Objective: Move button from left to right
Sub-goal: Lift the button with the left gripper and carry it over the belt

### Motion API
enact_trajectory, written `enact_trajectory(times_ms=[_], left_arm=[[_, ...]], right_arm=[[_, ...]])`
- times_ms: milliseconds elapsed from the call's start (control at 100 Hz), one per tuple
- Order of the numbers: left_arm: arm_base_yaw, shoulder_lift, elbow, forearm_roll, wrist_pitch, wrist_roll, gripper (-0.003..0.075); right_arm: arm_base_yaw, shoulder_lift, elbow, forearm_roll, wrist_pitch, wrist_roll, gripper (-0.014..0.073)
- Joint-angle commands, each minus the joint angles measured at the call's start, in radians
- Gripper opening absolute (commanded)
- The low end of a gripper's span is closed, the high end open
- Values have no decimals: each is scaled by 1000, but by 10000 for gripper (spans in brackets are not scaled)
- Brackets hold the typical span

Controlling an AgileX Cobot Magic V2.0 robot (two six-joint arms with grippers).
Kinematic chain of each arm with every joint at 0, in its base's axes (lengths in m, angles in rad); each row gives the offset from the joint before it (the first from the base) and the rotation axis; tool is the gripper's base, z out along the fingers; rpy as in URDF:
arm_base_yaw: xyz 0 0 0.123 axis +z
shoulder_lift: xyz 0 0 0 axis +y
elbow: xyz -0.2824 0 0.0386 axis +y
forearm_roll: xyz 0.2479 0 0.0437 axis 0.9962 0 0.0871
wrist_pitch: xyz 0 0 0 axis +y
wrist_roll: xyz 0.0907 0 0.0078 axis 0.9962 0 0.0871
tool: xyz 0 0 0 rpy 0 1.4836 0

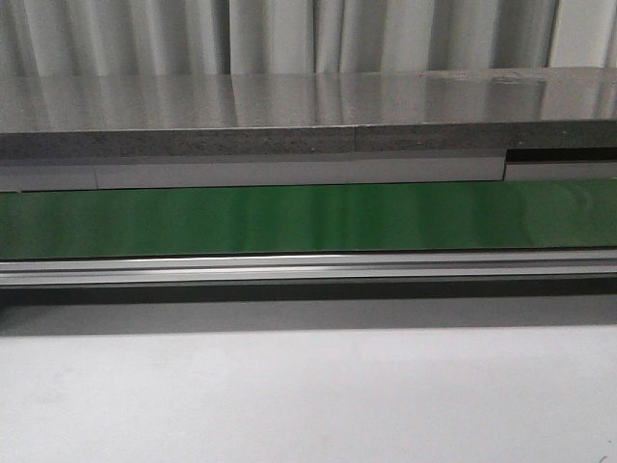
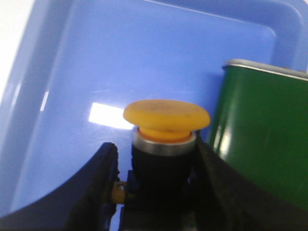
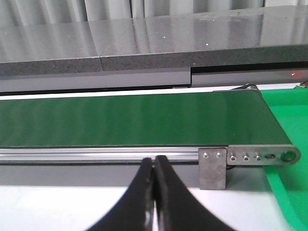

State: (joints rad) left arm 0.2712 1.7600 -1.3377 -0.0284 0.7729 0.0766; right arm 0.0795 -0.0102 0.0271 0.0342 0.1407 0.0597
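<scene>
Front view takes in a pale white table [image 1: 308, 405] in the foreground, a long green conveyor belt [image 1: 308, 220] running across behind it on a silver aluminium rail [image 1: 308, 268], then a grey speckled stone ledge [image 1: 289, 116] with a glossy top, and pale pleated curtains [image 1: 289, 34] closing off the room at the back. Neither arm shows in this view.

Left wrist view looks into a light blue plastic tray [image 2: 144, 53] with a bright patch of reflected light on its floor. The button [image 2: 166, 130] sits upright there, its yellow-orange cap above a metal ring and black body, between the black jaws of the left gripper [image 2: 154, 192], which stand spread around it; whether they press on the body cannot be told. Just beside the button is one end of the green conveyor belt [image 2: 262, 139] with its silver edge.

Right wrist view shows the right gripper [image 3: 154, 192] with jaws pressed together, holding nothing, above the white table in front of the belt's end, where a metal bracket [image 3: 212, 168] hangs. A bright green tray [image 3: 288, 144] lies past that end.
</scene>
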Motion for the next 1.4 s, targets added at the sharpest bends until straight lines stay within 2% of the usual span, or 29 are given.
enact_trajectory(times_ms=[0,280,670,860,1000,1100,1170,1220,1390], left_arm=[[-44,-52,-29,-16,-7,14,-20],[-137,-49,-22,-16,4,16,-20],[-139,-44,-21,-17,23,16,-6],[-139,-44,21,-17,4,16,146],[-139,-44,37,-33,-11,16,337],[-139,-44,37,-36,-29,16,507],[-139,-44,37,-36,-33,16,582],[-139,-44,37,-36,-35,16,604],[-139,-61,37,-41,-35,16,604]], right_arm=[[2,-18,-15,4,-82,-4,-67],[2,-18,-15,4,-82,-4,-67],[2,-18,-15,4,-82,-4,-67],[2,-18,-15,4,-82,-4,-67],[2,-18,-15,4,-82,-4,-67],[2,-18,-15,4,-82,-4,-67],[2,-18,-15,4,-82,-4,-67],[2,-18,-15,4,-82,-4,-67],[2,-18,-15,4,-82,-4,-67]])
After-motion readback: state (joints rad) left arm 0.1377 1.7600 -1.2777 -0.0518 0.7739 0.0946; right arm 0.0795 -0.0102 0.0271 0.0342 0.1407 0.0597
